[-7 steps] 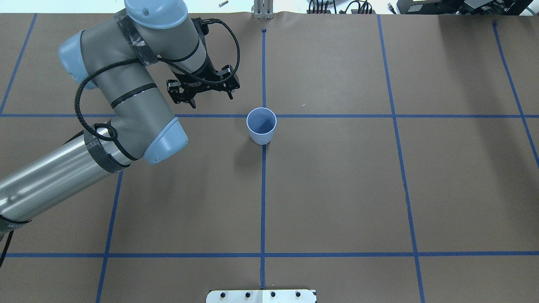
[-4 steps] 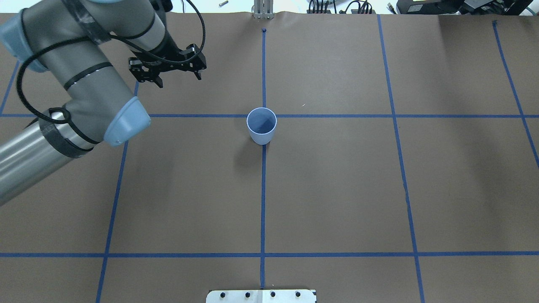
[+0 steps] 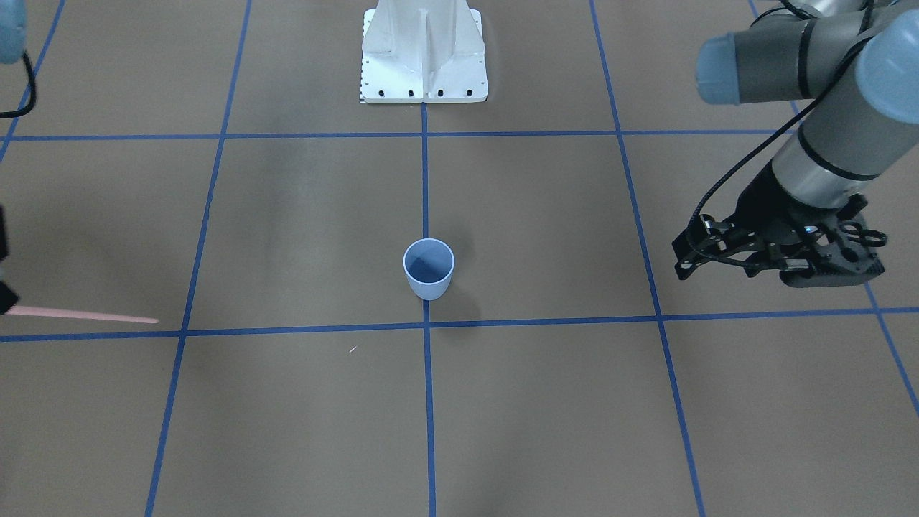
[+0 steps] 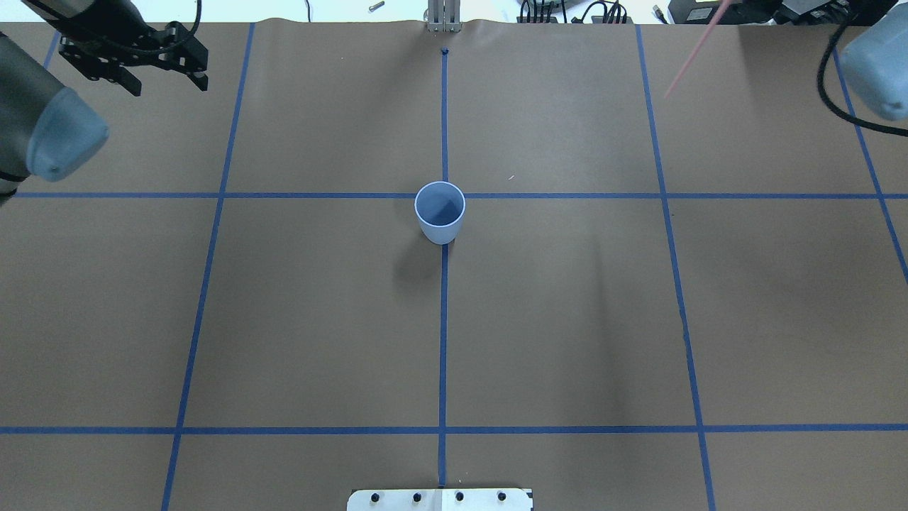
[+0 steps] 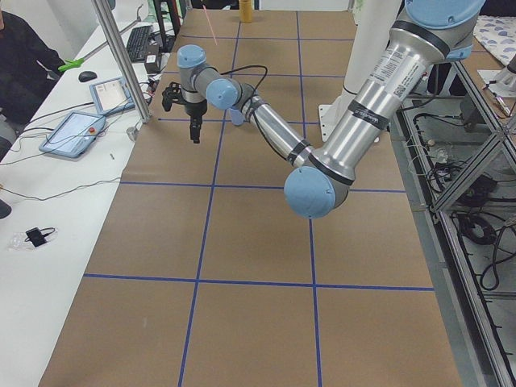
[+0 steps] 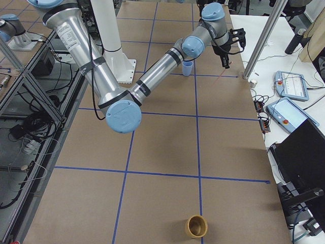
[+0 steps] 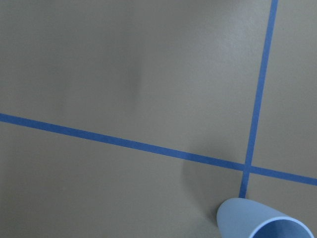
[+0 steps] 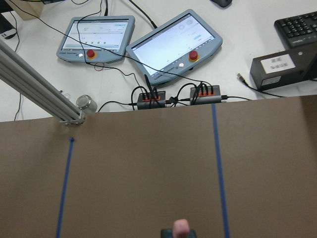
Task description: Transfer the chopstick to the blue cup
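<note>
We see the thin, tapered pale pink chopstick (image 4: pixel 691 50) clamped in the right gripper (image 6: pixel 225 61), well apart from the upright, smooth pale blue plastic cup (image 4: pixel 440 216); the left gripper (image 4: pixel 169 84) holds its 2 jaws apart.

A brown paper-covered table (image 4: pixel 567 319) carries a grid of blue tape lines (image 4: pixel 443 341). Along its far edge runs a white bench (image 8: pixel 237 20) with two teach pendants (image 8: pixel 173 47), a keyboard (image 8: pixel 297 22), a black box (image 8: pixel 280 67) and cable hubs (image 8: pixel 151 99). An aluminium post (image 8: pixel 34 84) rises at the edge
</note>
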